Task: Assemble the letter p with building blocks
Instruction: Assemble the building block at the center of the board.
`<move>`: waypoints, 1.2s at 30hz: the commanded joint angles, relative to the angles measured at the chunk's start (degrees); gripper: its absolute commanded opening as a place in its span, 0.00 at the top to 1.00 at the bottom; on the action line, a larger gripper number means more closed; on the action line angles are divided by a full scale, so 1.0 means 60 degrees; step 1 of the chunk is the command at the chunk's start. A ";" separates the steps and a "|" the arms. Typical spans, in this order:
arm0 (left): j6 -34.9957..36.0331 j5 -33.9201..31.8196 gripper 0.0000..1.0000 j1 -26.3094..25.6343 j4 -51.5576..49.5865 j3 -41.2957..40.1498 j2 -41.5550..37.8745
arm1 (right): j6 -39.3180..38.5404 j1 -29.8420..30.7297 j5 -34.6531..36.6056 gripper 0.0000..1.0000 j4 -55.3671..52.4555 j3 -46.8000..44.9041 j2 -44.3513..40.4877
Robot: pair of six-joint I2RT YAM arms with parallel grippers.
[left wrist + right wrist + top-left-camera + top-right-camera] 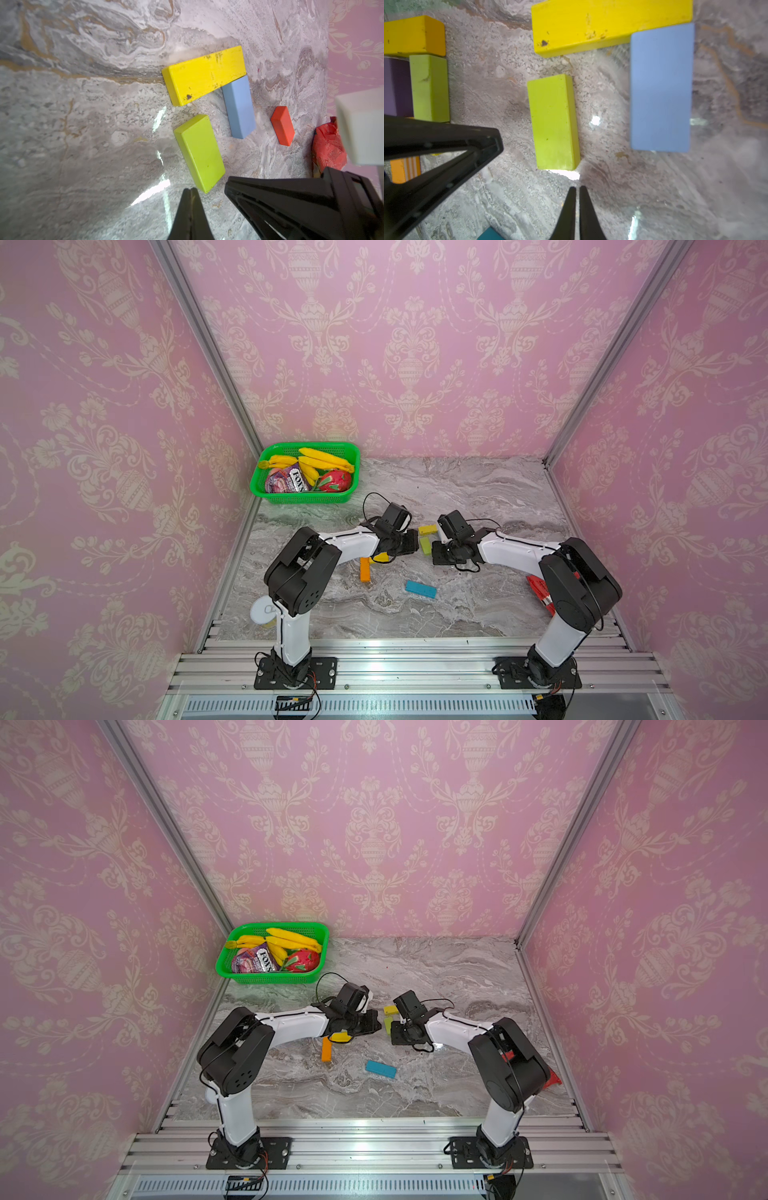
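We see two matching arms, the left arm (353, 537) and the right arm (515, 549). Each is built of smooth white shells and bulky black joint housings (299, 572), one dotted with small round holes, and farthest from the pincer is a black base plate (295, 674) held by silver screws. Just behind each pincer sits a boxy black camera (395, 516), with thin black cables (364, 506) looping past it. The left gripper (190, 189) and right gripper (576, 188) end in matte black fingers (182, 214) tapering to slim tips.

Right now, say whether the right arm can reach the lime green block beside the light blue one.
Probably yes: the right tool, shut, points at the lime green block with bare table between; it must open first.
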 commanded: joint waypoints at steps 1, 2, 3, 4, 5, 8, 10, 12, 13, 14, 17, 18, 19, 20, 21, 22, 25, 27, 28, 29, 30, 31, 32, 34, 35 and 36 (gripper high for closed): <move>-0.0097 -0.0059 1.00 -0.0048 -0.0410 0.0304 0.0381 | 0.0199 -0.0022 -0.0156 0.90 0.0221 0.0126 0.0241; -0.0095 -0.0073 1.00 -0.0047 -0.0430 0.0312 0.0399 | 0.0190 -0.0022 -0.0144 0.90 0.0188 0.0137 0.0257; -0.0092 -0.0074 1.00 -0.0048 -0.0444 0.0326 0.0407 | 0.0192 -0.0024 -0.0123 0.90 0.0171 0.0140 0.0258; -0.0080 -0.0078 1.00 -0.0049 -0.0491 0.0365 0.0437 | 0.0192 -0.0022 -0.0100 0.90 0.0136 0.0159 0.0267; -0.0052 -0.0063 1.00 -0.0058 -0.0566 0.0421 0.0469 | 0.0185 -0.0022 -0.0091 0.90 0.0112 0.0172 0.0270; -0.0033 0.0055 1.00 -0.0052 -0.0656 0.0574 0.0644 | 0.0150 -0.0033 -0.0125 0.90 0.0049 0.0289 0.0399; -0.0028 0.0116 1.00 -0.0055 -0.0663 0.0630 0.0737 | 0.0123 -0.0033 -0.0129 0.90 -0.0011 0.0380 0.0505; -0.0045 0.0144 1.00 -0.0055 -0.0676 0.0673 0.0792 | 0.0138 -0.0023 -0.0130 0.90 -0.0006 0.0391 0.0563; -0.0041 0.0148 1.00 -0.0058 -0.0692 0.0703 0.0819 | 0.0137 -0.0022 -0.0129 0.90 -0.0016 0.0411 0.0593; -0.0044 0.0148 1.00 -0.0053 -0.0696 0.0722 0.0850 | 0.0134 -0.0025 -0.0127 0.90 -0.0042 0.0434 0.0609; -0.0034 0.0187 1.00 -0.0060 -0.0723 0.0792 0.0911 | 0.0105 -0.0023 -0.0087 0.90 -0.0109 0.0485 0.0658; -0.0057 0.0197 1.00 -0.0052 -0.0724 0.0814 0.0950 | 0.0091 -0.0026 -0.0063 0.90 -0.0124 0.0496 0.0654; -0.0058 0.0237 1.00 -0.0063 -0.0722 0.0863 0.0999 | 0.0082 -0.0044 -0.0044 0.90 -0.0138 0.0509 0.0676; -0.0052 0.0266 1.00 -0.0062 -0.0734 0.0899 0.1048 | 0.0090 -0.0046 -0.0048 0.90 -0.0139 0.0526 0.0699; -0.0048 0.0294 1.00 -0.0067 -0.0760 0.0951 0.1097 | 0.0077 -0.0060 -0.0063 0.90 -0.0126 0.0541 0.0733; -0.0049 0.0273 1.00 -0.0070 -0.0805 0.0985 0.1119 | 0.0074 -0.0066 -0.0077 0.90 -0.0124 0.0557 0.0768; -0.0048 0.0218 1.00 -0.0072 -0.0834 0.1036 0.1130 | 0.0075 -0.0076 -0.0118 0.90 -0.0124 0.0591 0.0828; -0.0020 0.0215 1.00 -0.0075 -0.0934 0.1130 0.1185 | 0.0075 -0.0088 -0.0119 0.90 -0.0098 0.0588 0.0830; -0.0007 0.0210 1.00 -0.0066 -0.0967 0.1182 0.1226 | 0.0075 -0.0088 -0.0128 0.90 -0.0094 0.0586 0.0832; -0.0008 0.0220 1.00 -0.0067 -0.0975 0.1202 0.1255 | 0.0071 -0.0112 -0.0136 0.90 -0.0094 0.0600 0.0830; -0.0006 0.0212 1.00 -0.0077 -0.0997 0.1227 0.1258 | 0.0056 -0.0123 -0.0143 0.90 -0.0103 0.0603 0.0830; -0.0009 0.0204 1.00 -0.0069 -0.1010 0.1256 0.1291 | 0.0053 -0.0125 -0.0143 0.90 -0.0123 0.0600 0.0822; -0.0005 0.0193 1.00 -0.0064 -0.1022 0.1289 0.1307 | 0.0060 -0.0136 -0.0143 0.90 -0.0144 0.0597 0.0801; 0.0009 0.0206 1.00 -0.0075 -0.1075 0.1352 0.1363 | 0.0029 -0.0165 -0.0151 0.90 -0.0138 0.0576 0.0811; 0.0003 0.0206 1.00 -0.0074 -0.1092 0.1378 0.1366 | 0.0031 -0.0198 -0.0168 0.90 -0.0149 0.0588 0.0823; 0.0010 0.0192 1.00 -0.0064 -0.1104 0.1394 0.1368 | 0.0016 -0.0213 -0.0185 0.90 -0.0157 0.0602 0.0843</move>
